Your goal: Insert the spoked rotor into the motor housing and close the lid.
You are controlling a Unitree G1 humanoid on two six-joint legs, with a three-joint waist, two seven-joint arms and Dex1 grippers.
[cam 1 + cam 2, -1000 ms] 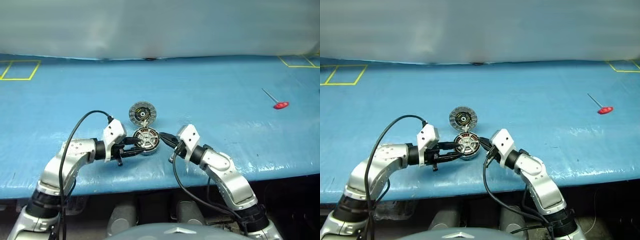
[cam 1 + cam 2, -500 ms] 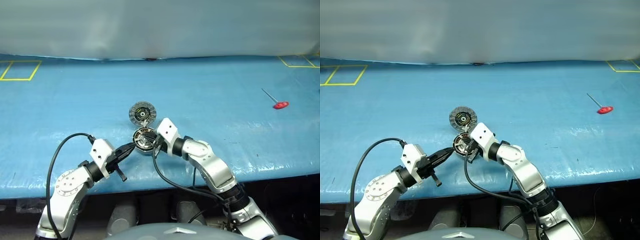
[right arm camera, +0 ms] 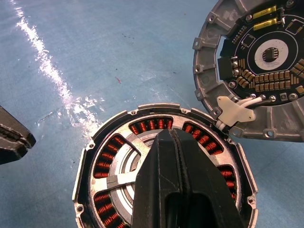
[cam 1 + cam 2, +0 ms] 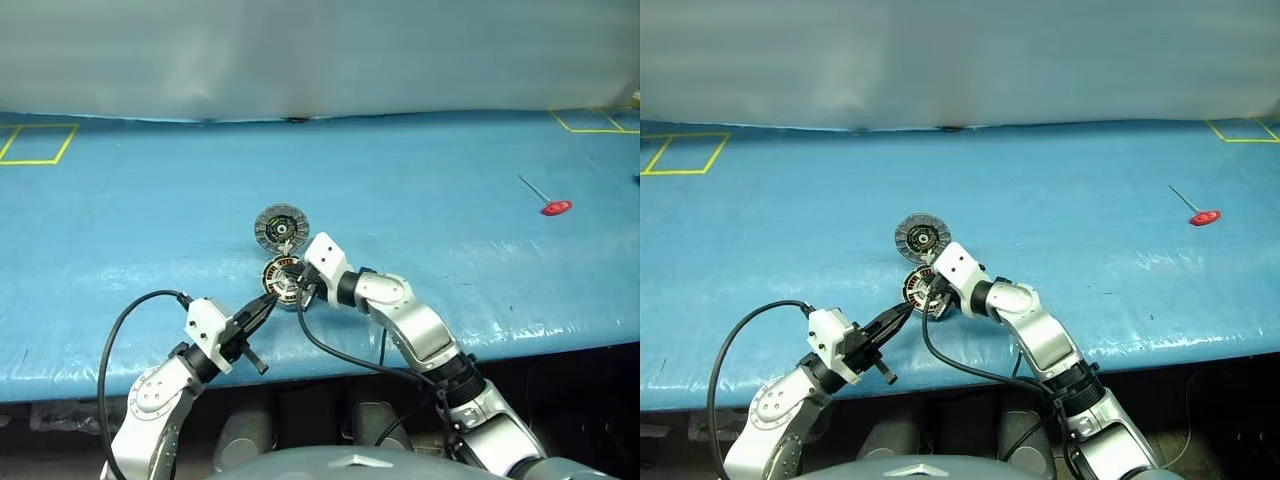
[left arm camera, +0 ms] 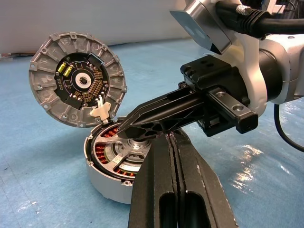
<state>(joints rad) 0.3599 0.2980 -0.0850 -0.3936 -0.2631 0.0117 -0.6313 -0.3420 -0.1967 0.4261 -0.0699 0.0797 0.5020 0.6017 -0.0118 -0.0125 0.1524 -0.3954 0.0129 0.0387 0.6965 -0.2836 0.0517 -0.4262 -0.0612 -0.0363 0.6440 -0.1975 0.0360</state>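
Sitting near the blue worktop's [image 4: 480, 180] front edge, the round grey copper-wound motor housing [image 5: 110, 176] holds the silver-spoked rotor [image 3: 124, 172]; the ribbed grey lid [image 5: 78, 80] stands open. Right gripper [image 5: 124, 129], closed and empty, presses the rotor; left gripper [image 4: 268, 300], closed and empty, waits beside. Closing remains.

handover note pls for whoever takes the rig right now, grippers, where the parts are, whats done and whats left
Left gripper: fingers shut, empty, just short of the motor housing.
Right gripper: fingers shut, holding nothing, tips over the spoked rotor.
Parts: the housing sits on the blue table near the front edge; the rotor lies inside it, copper windings showing between the spokes. The lid stands open behind the housing, joined to it, dark ribbed side facing the robot.
Done: rotor is in; whether fully seated is unclear.
Left: swing the lid down and close it.
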